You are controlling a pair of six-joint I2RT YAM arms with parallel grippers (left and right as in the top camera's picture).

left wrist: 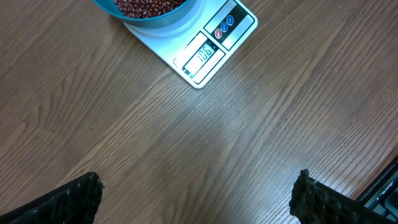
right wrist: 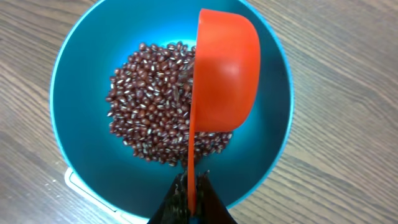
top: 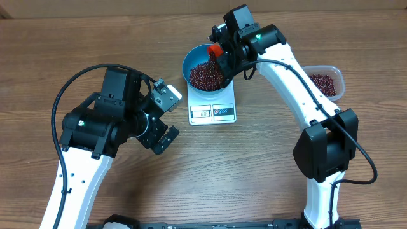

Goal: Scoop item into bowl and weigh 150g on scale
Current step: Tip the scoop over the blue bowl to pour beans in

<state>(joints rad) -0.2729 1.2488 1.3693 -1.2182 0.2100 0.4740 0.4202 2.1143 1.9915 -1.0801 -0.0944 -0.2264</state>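
Bowl [right wrist: 74, 81] on scale [top: 213, 112], beans [right wrist: 149, 99] heaped inside. Right gripper [right wrist: 191, 186] clamped on scoop [right wrist: 227, 74], which is tipped over bowl. Left gripper [left wrist: 199, 202] wide open, idle. Likely topping up; display [left wrist: 202, 57] digits unclear.

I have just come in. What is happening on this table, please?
The right hand is shut on the handle of an orange scoop, which is tipped on its side over the blue bowl. The bowl holds a heap of red-brown beans and stands on the white scale. The left hand is open over the bare table, holding nothing. A clear container with more beans sits beside the right arm.
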